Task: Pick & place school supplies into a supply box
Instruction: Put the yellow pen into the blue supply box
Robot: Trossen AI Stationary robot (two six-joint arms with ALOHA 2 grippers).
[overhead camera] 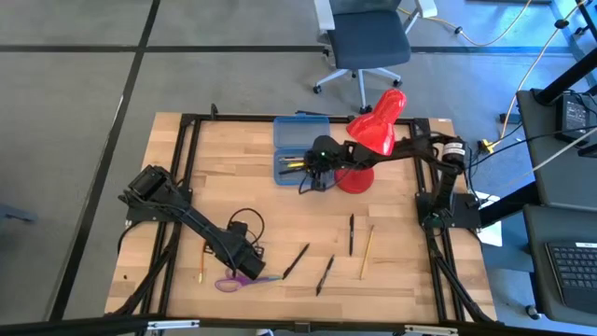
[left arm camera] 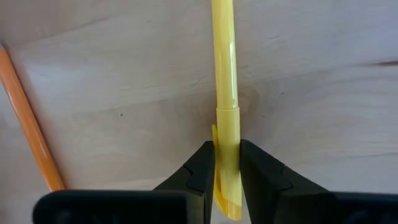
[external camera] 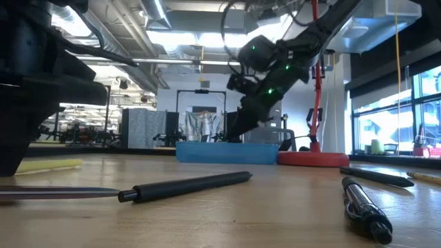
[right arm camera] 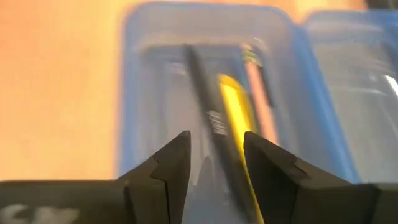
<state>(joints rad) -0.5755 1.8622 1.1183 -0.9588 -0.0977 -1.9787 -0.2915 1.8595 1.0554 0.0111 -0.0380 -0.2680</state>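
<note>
At the near left of the table (overhead camera: 233, 163), we see the left gripper (overhead camera: 244, 269) lowered onto the wood beside the purple-handled scissors (overhead camera: 233, 280). From above its fingers hide what they hold; only the left wrist view settles it, showing both fingers (left arm camera: 200, 171) pressed against a yellow pen (left arm camera: 226, 93) lying flat on the wood, with an orange pencil (left arm camera: 28, 121) well off to one side. In the high view that orange pencil (overhead camera: 201, 265) lies just left of the arm.

Farther back, the right gripper (overhead camera: 315, 173) hangs over the supply box (overhead camera: 300, 131), whose lid stands open beside the red desk lamp (overhead camera: 378, 126). The right wrist view looks into the box (right arm camera: 124, 93): we find a black pen (right arm camera: 208, 118), a yellow pen and a pinkish one lying inside, and the fingers (right arm camera: 171, 162) spread apart with nothing between them.

The low view shows the box (external camera: 227, 152) as a low blue strip, and close to us a black pen (external camera: 186, 186) and another black pen (external camera: 365, 207). Overhead we also count a tan pencil (overhead camera: 367, 252) among three black ones near the table's front.
</note>
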